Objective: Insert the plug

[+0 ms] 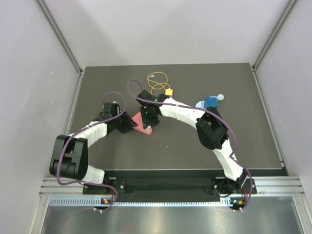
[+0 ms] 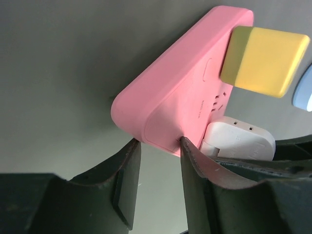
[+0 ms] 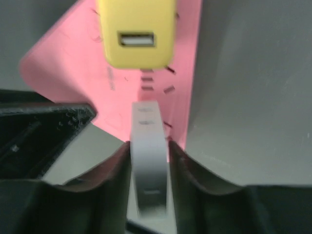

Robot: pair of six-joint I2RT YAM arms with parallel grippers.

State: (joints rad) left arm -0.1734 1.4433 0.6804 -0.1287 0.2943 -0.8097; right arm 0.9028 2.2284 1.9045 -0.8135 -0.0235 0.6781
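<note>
Plug (image 3: 146,122), white, pinched narrow in my right claw (image 3: 148,148), nose against the pink strip (image 2: 165,97) beside the yellow charger (image 3: 136,34). Left claw (image 2: 158,146) nips the strip's corner. Seating step, I reckon; prongs hidden. Long axis runs wrist-to-strip. Next: push straight along it, no tilt.

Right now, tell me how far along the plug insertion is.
Done: the yellow block already sits in the pink power strip. In hand: the left gripper clamps the strip's end in its jaws, and the right gripper holds a white plug in its jaws against the strip's face; whether it is fully seated I cannot tell. Left: the yellow wired plug lies untouched beyond the arms.
</note>
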